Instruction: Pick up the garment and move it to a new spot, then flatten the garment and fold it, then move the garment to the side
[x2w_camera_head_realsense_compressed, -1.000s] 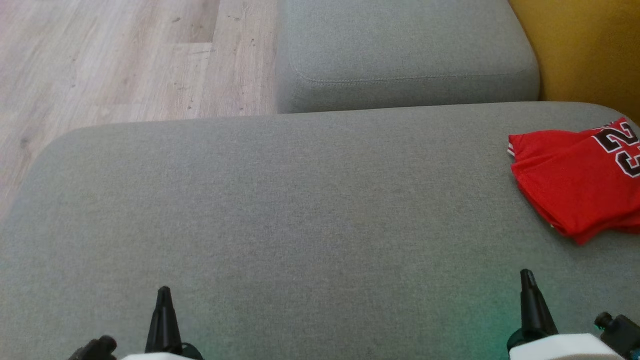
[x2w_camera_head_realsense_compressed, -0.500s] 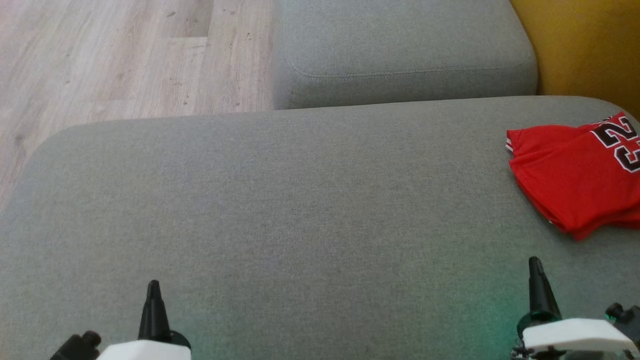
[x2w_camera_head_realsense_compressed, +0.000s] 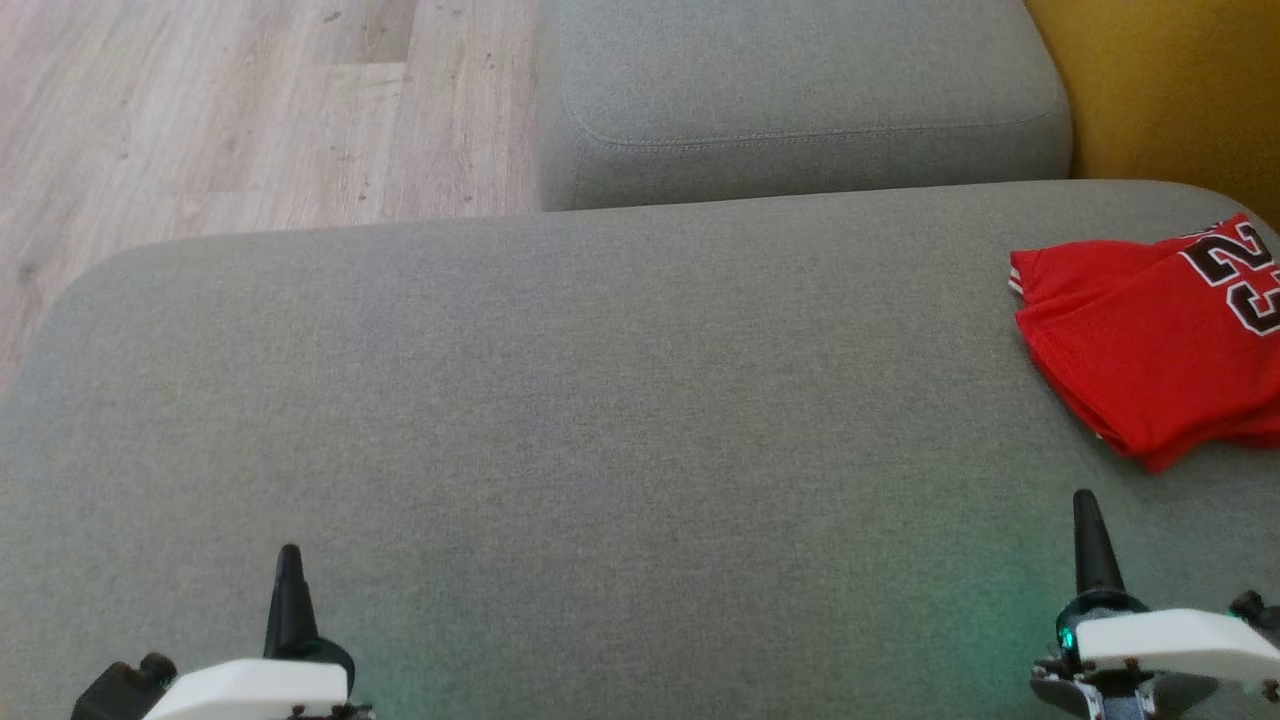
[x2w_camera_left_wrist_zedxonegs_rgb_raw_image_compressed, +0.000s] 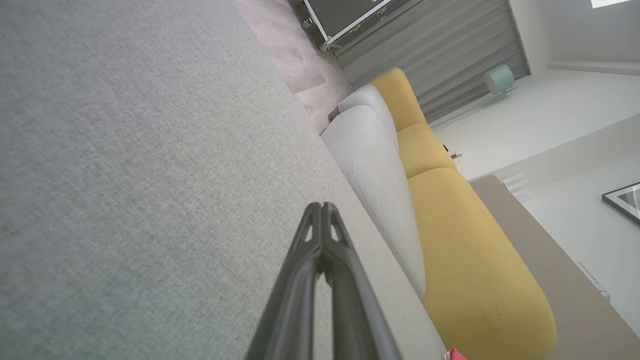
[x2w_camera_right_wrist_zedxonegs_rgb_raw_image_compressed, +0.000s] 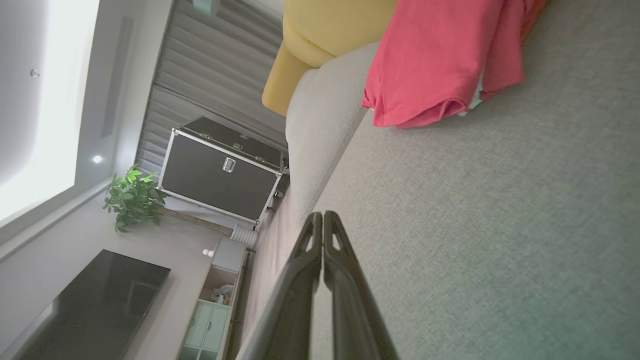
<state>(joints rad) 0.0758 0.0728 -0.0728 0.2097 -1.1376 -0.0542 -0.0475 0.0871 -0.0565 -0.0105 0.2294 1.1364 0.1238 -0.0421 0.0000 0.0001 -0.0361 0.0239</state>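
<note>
The garment (x2w_camera_head_realsense_compressed: 1150, 340), a red jersey with black and white numbers, lies folded at the right edge of the grey sofa seat (x2w_camera_head_realsense_compressed: 600, 400); it also appears as a red bundle (x2w_camera_right_wrist_zedxonegs_rgb_raw_image_compressed: 440, 60) in the right wrist view. My right gripper (x2w_camera_head_realsense_compressed: 1087, 510) is shut and empty, at the lower right, a short way in front of the garment and apart from it. My left gripper (x2w_camera_head_realsense_compressed: 289, 560) is shut and empty at the lower left, over bare cushion. Both wrist views show the fingers pressed together: the left gripper (x2w_camera_left_wrist_zedxonegs_rgb_raw_image_compressed: 320, 210) and the right gripper (x2w_camera_right_wrist_zedxonegs_rgb_raw_image_compressed: 320, 217).
A second grey cushion (x2w_camera_head_realsense_compressed: 800, 90) stands behind the seat, with a yellow cushion (x2w_camera_head_realsense_compressed: 1170, 90) at the back right. Wooden floor (x2w_camera_head_realsense_compressed: 220, 110) lies at the upper left. A black case (x2w_camera_right_wrist_zedxonegs_rgb_raw_image_compressed: 220, 170) and a plant (x2w_camera_right_wrist_zedxonegs_rgb_raw_image_compressed: 132, 197) stand farther off.
The head view has shifted slightly, so the seat and garment sit a little higher in the picture. More of both white forearms shows at the bottom. The garment lies unchanged.
</note>
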